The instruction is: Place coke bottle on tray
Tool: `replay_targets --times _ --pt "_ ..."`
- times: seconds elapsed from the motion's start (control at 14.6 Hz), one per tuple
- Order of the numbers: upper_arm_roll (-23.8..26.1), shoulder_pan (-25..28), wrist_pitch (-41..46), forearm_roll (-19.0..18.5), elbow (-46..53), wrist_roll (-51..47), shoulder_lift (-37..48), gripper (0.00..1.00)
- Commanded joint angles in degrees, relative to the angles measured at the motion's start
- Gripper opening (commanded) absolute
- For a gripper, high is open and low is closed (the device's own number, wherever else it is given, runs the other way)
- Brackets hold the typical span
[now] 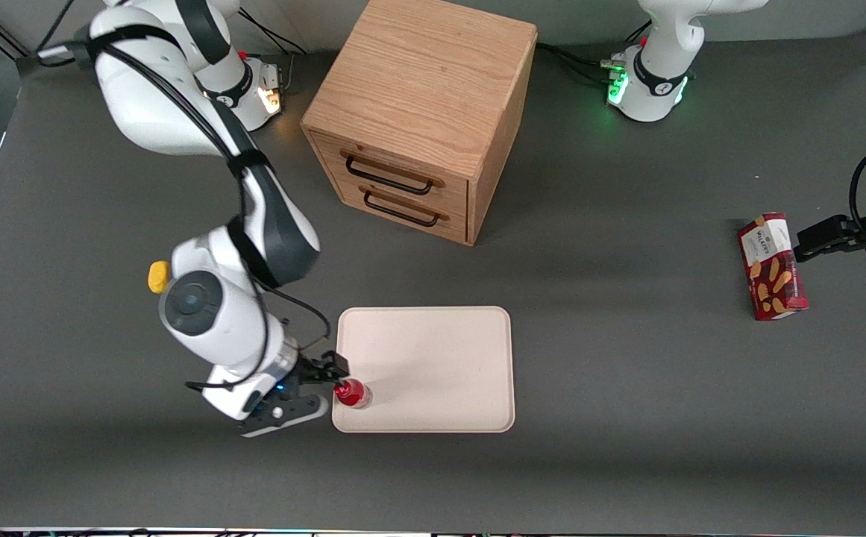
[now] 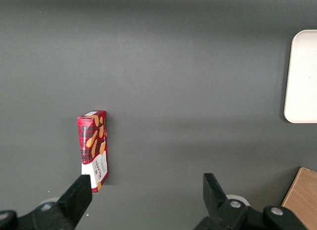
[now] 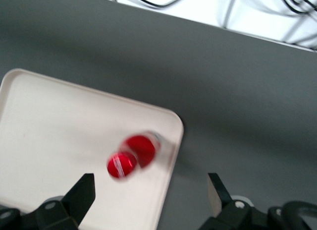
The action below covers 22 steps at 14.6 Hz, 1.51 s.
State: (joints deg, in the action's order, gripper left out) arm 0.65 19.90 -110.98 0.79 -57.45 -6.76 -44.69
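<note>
My end effector [image 1: 326, 375] spread, nothing pinched, well above tray's near corner | coke bottle [image 1: 353, 393] on tray [image 1: 433, 350], in that near corner toward working arm's end, apparently upright | release looks done; I'd retreat straight off.
</note>
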Motion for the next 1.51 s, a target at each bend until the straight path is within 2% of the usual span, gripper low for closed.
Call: replay_targets --times 0.0,0.07,0.27,0.34,0.55,0.76,0.89,1.1,1.44 --pt "-0.91 -1.97 6.20 0.09 -9.31 -1.23 11.52 1.00" --pt "-1.70 -2.15 7.26 0.79 -13.78 -1.41 15.73 1.00" --pt "-8.27 -1.89 9.63 7.63 -27.93 -1.50 30.40 1.00" --pt "-9.78 -1.89 10.51 7.91 -32.24 -2.45 35.15 1.00" --pt "-13.38 -1.80 14.64 7.04 -41.75 -7.82 46.59 1.00" --pt "-14.80 -1.88 18.69 0.20 -46.77 -7.56 54.86 1.00" --pt "-15.76 -1.97 19.22 -0.35 -49.67 -7.21 58.21 1.00" --pt "-15.33 -2.06 19.57 -3.24 -49.34 -5.72 57.97 1.00" --pt "-15.15 -1.89 19.57 -3.25 -45.74 -5.63 54.98 1.00"
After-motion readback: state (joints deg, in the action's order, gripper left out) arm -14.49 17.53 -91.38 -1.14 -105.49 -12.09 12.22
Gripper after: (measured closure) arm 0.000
